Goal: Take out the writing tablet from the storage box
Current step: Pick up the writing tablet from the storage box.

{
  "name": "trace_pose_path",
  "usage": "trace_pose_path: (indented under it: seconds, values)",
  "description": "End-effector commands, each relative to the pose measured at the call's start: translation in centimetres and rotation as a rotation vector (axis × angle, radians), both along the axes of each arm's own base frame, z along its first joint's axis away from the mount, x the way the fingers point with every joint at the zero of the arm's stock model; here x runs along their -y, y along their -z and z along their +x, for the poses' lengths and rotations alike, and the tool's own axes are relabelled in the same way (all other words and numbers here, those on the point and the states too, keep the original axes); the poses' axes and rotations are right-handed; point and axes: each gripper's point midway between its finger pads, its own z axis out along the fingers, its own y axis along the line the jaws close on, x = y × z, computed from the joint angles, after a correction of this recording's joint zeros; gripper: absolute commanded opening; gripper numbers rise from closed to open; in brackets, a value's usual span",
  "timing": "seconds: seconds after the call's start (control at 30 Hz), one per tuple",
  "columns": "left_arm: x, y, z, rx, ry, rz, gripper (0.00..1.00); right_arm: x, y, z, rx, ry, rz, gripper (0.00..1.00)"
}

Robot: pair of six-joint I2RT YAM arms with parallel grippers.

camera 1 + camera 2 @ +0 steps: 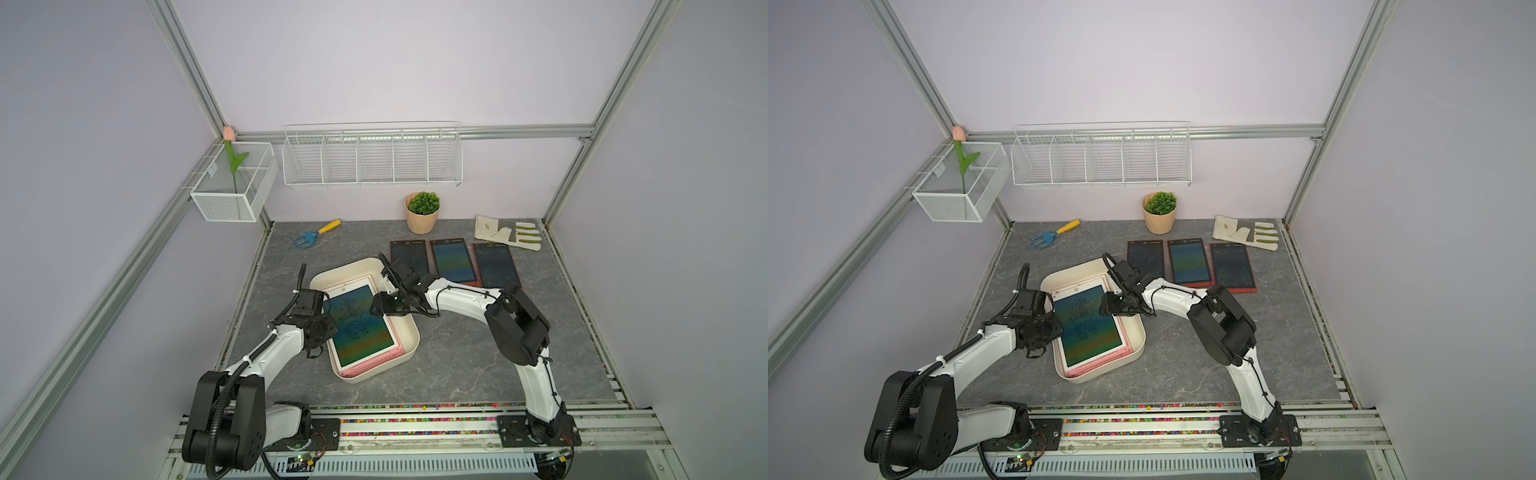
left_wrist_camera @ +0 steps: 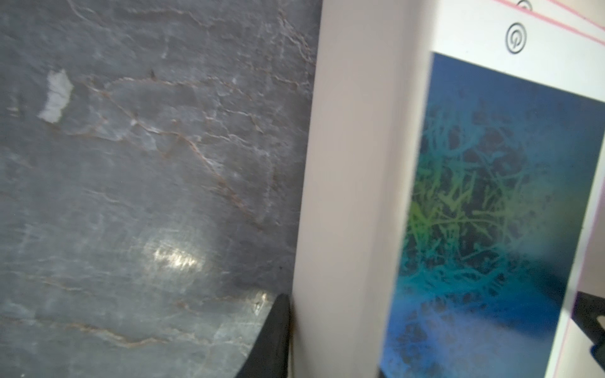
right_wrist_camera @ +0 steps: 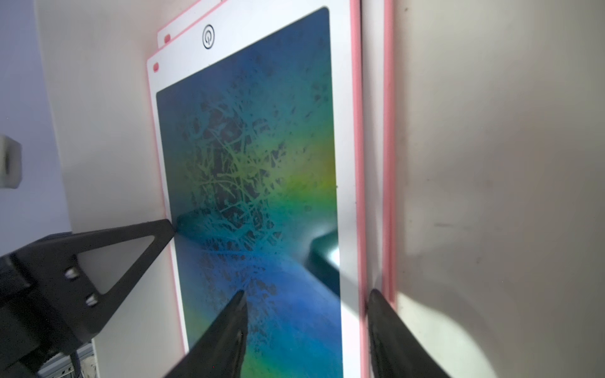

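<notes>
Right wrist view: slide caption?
Right hand straddles the top tablet's pink long edge inside the cream box.

Robotics test cell, aluminium frame [image 1: 189, 68] enclosed plain lilac walls [image 1: 374, 62], two arms were bolted to a slotted rail [image 1: 415, 432], staged garden props on grey tabletop [image 1: 457, 353].

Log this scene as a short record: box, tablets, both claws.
storage box: cream, on the grey table
top tablet: pink-edged, screen up, lying on others in the box, not yet out
left claw: straddles the box's wall, one finger outside, one inside; grip unclear
right claw: open, fingers astride the top tablet's edge
outside the box: three red-framed tablets side by side on the table
</notes>
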Motion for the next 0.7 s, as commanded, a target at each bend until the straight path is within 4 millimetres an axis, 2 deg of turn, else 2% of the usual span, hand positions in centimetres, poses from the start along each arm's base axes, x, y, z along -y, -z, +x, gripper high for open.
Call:
trace_pose_path:
  seconds: [0.0, 0.47, 0.67]
  values:
    - [0.1, -0.1, 0.4, 0.011, 0.005, 0.001, 0.23, -4.6, -5.8, -4.0, -0.073, -0.150, 0.274, 0.54]
    - [0.1, -0.1, 0.4, 0.011, 0.004, 0.003, 0.23, -4.8, -4.9, -3.8, -0.118, -0.164, 0.298, 0.48]
    - [-0.1, -0.2, 0.4, 0.011, -0.005, 0.012, 0.23, -4.6, -4.3, -3.9, -0.132, -0.171, 0.295, 0.39]
